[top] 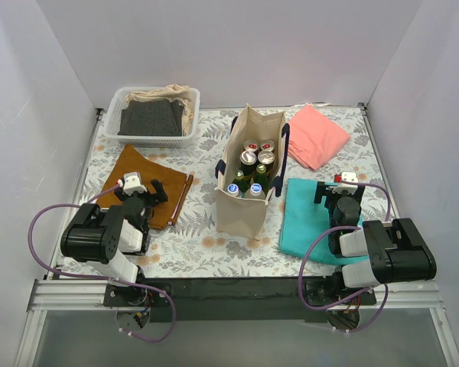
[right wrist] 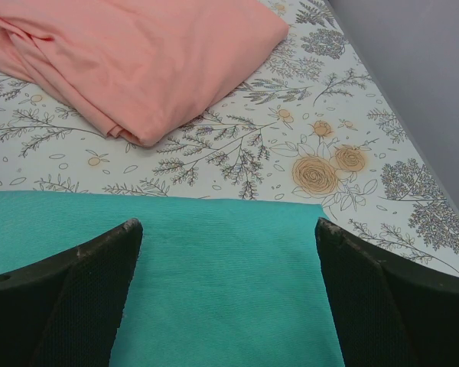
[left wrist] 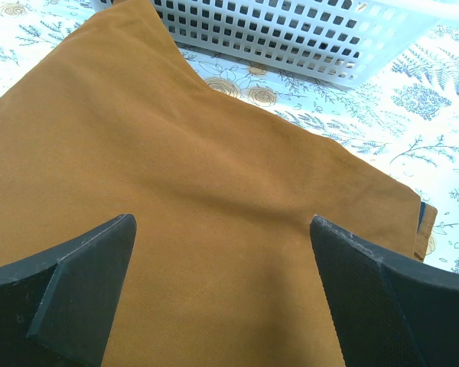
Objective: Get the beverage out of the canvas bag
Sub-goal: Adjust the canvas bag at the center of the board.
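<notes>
At the near edge of the surface [top: 206,246], the left hand [left wrist: 222,228] is hovering open over the brown cloth [left wrist: 214,153] at 8 o'clock from the canvas bag [top: 241,214]. The right hand [right wrist: 229,229] is hanging open over the teal cloth [right wrist: 214,252] at 4 o'clock. Farther in, the bag is standing upright with its mouth gaping, probably keeping the beverages [top: 252,170] reachable from above.

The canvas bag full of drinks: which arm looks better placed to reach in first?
Probably the right. Its pincer hangs open over the teal cloth, beside the canvas bag. The left pincer, also open, sits over the brown cloth, a bit farther off.
</notes>
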Robot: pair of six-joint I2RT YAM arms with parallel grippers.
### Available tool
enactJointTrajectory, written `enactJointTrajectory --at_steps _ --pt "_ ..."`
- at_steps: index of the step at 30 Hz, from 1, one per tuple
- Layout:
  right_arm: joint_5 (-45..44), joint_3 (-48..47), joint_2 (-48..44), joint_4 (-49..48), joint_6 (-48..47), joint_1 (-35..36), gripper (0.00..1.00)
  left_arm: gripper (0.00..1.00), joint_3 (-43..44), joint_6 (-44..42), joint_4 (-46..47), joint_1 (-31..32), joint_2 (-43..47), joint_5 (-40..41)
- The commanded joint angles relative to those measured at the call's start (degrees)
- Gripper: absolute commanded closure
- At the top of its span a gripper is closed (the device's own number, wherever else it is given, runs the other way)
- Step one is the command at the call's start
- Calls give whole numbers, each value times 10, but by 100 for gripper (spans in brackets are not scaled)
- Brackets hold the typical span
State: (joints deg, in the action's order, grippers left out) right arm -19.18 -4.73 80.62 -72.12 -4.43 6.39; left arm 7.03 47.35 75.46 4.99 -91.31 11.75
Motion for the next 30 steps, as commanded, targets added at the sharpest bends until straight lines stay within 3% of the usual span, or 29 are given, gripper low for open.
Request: enactJointTrajectory --at_steps 1,5,9,11,15,16,18,19,22,23,25,30 --pt "-6 -10 -4 -28 4 -2 2 4 7 -4 37 0 4 9" --pt "-21 -10 -6 -23 6 -2 2 4 7 -3 35 0 5 7" --pt "-9 -40 -45 56 -4 2 2 4 2 -23 31 0 28 -30" --pt "-37 -115 -86 207 10 2 2 4 23 -13 -48 1 78 -11" --pt "-40 -224 -137 384 40 2 2 4 111 8 -247 0 160 37" --pt "-38 -236 -147 407 80 1 2 4 133 19 -332 0 174 49" --pt "-11 -260 -176 445 110 2 2 4 208 55 -425 0 202 50" --pt "3 -272 -184 458 118 1 2 4 236 66 -539 0 206 38" --pt "101 -331 -198 530 123 2 2 4 352 113 -659 0 206 49" --pt "159 -349 -190 566 123 1 2 4 402 119 -737 0 205 39" --pt "187 -411 -176 605 139 1 2 4 444 114 -806 0 201 8" --pt "307 -513 -134 710 159 2 2 4 513 115 -845 0 212 -77"
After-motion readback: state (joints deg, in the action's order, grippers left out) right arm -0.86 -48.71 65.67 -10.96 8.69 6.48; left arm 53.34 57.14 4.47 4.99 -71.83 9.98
